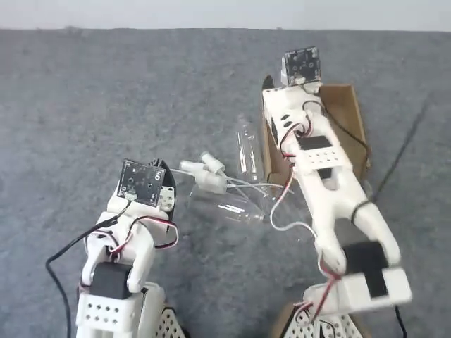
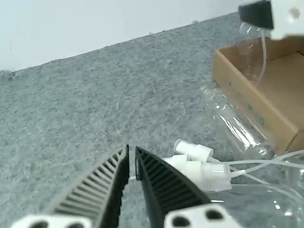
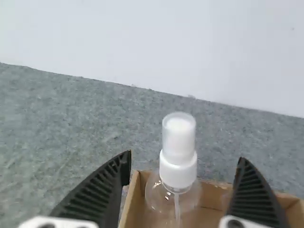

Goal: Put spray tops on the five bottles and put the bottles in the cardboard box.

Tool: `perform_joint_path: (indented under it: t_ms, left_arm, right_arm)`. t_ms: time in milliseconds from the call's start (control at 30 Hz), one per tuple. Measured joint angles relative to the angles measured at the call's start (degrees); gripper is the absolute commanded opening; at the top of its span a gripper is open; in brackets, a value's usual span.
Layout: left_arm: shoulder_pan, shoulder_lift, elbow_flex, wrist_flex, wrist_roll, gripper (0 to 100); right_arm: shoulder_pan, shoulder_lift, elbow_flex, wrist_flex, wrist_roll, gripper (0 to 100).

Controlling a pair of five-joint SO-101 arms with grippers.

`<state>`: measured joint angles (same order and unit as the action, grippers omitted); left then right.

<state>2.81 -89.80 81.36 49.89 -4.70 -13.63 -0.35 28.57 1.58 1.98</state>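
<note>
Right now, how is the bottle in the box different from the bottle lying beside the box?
The bottle in the box stands upright; the bottle beside the box lies on its side. The bottle in the box wears a white spray top; the bottle beside the box has none. Both are clear.

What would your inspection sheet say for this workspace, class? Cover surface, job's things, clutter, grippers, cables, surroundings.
Surface: grey carpet-like mat.
Job's things: cardboard box; capped bottle upright inside; several clear bottles lying outside it; loose spray tops nearby.
Clutter: nothing seen.
Grippers: left gripper shut, empty, beside the spray tops; right gripper open above the box.
Cables: wires along both arms; black cable by left arm.
Surroundings: pale wall.
</note>
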Motion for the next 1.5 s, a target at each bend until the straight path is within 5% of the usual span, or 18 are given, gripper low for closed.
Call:
perform_joint_path:
  t_ms: [533, 867, 1133, 1367, 1500]
  left_arm:
    - [0.0, 0.0, 0.4, 0.0, 0.0, 1]
    - [-0.1, -0.1, 1.1, 0.0, 0.0, 1]
    - [-0.1, -0.1, 1.2, 0.0, 0.0, 1]
    - [0.0, -0.1, 1.2, 0.0, 0.0, 1]
    - [0.0, -0.1, 1.2, 0.0, 0.0, 1]
  right_arm:
    - [0.6, -34.4, 0.0, 43.1, 0.3, 27.8]
    - [15.5, -48.7, 2.3, 65.1, 0.8, 27.8]
    - [30.2, -52.5, 13.9, 67.8, 6.7, 27.9]
    - [30.4, -49.5, 17.2, 64.2, 7.6, 27.8]
    - [25.3, -44.4, 17.2, 64.8, 14.1, 27.8]
